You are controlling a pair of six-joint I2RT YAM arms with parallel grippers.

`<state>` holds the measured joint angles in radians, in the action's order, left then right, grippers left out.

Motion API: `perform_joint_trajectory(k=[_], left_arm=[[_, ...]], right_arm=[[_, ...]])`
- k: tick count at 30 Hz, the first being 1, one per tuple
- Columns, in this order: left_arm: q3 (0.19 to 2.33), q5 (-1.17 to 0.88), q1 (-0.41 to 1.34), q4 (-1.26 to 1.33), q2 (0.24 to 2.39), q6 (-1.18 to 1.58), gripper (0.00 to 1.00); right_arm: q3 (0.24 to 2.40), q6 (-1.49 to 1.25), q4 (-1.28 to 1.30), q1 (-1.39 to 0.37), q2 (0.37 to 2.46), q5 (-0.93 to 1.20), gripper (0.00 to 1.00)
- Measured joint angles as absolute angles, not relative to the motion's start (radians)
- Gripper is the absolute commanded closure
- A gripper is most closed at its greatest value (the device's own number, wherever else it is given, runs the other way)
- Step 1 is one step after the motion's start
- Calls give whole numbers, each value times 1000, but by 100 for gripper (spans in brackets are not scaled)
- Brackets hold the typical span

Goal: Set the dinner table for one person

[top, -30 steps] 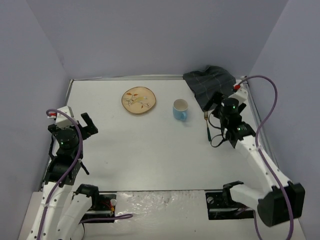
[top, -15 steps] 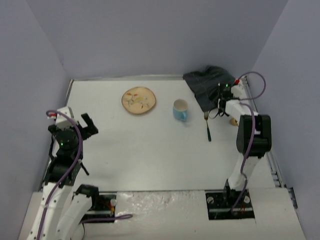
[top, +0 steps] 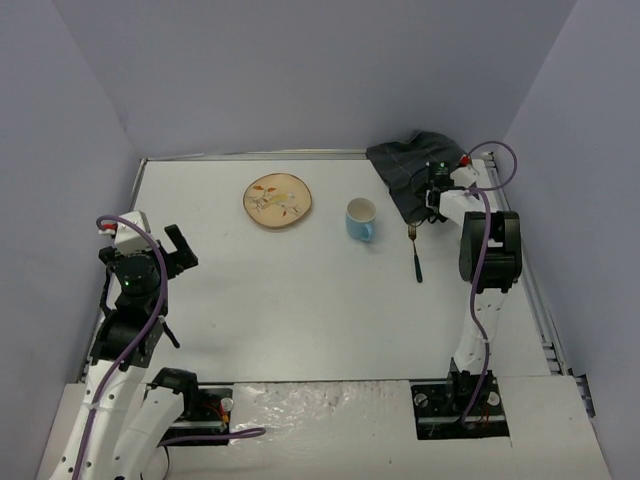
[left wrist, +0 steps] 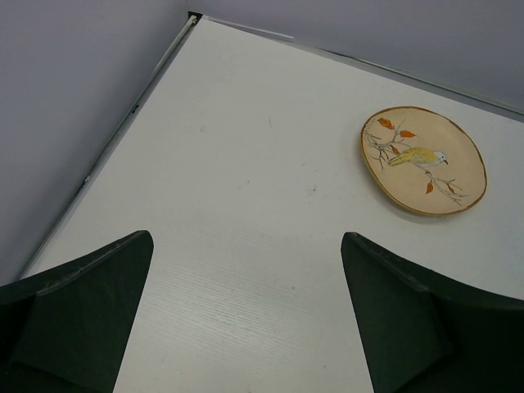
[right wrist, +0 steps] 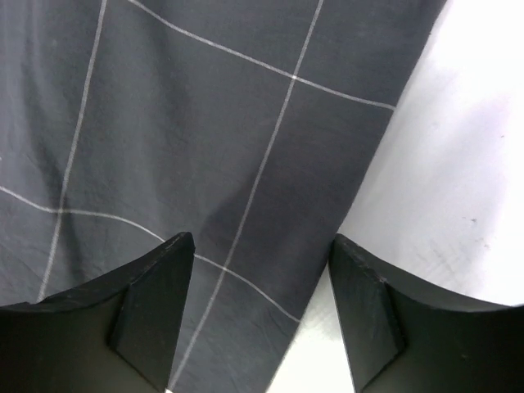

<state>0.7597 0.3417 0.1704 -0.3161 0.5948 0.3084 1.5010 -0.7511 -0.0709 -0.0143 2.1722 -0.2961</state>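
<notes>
The white dinner table (top: 300, 300) carries a tan plate with a bird picture (top: 278, 199), a blue mug (top: 361, 219) and a dark-handled fork (top: 415, 252). A dark grey checked cloth (top: 412, 168) lies crumpled at the far right. My right gripper (top: 428, 196) is open, low over the cloth's near edge. In the right wrist view the cloth (right wrist: 205, 139) fills the space between and ahead of the gripper (right wrist: 262, 315), with bare table (right wrist: 467, 155) to the right. My left gripper (top: 180, 250) is open and empty at the near left. The left wrist view shows the plate (left wrist: 423, 160) far ahead of the left gripper (left wrist: 246, 319).
Purple walls close in the table on three sides. A metal edge strip (left wrist: 123, 131) runs along the left side and another (top: 515, 240) along the right, close to my right arm. The fork lies just near of the cloth.
My right arm has come down at the far right, and its gripper now sits over the cloth's edge. The left arm has barely moved.
</notes>
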Motion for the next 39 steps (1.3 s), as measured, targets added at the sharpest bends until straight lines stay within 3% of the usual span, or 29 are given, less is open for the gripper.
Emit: perform_joint_trajectory(k=[3, 5, 9, 18, 24, 30, 39], left_arm=[[760, 342, 171, -316, 594, 308, 3], [760, 342, 171, -316, 594, 308, 3], [760, 342, 171, -316, 593, 308, 3], [760, 344, 171, -316, 592, 308, 3], [759, 345, 171, -316, 587, 308, 3], [759, 337, 171, -316, 569, 307, 3], [868, 268, 203, -379, 583, 290, 3]], right_arm=[[1518, -754, -73, -14, 2187, -300, 62], [1531, -755, -73, -14, 2198, -300, 81], [1578, -743, -67, -12, 2235, -297, 100], [1794, -658, -53, -12, 2263, -240, 100], [1919, -557, -64, -13, 2174, -191, 100], [1946, -421, -87, -63, 1900, -170, 100], [1891, -283, -234, -271, 1386, -70, 100]])
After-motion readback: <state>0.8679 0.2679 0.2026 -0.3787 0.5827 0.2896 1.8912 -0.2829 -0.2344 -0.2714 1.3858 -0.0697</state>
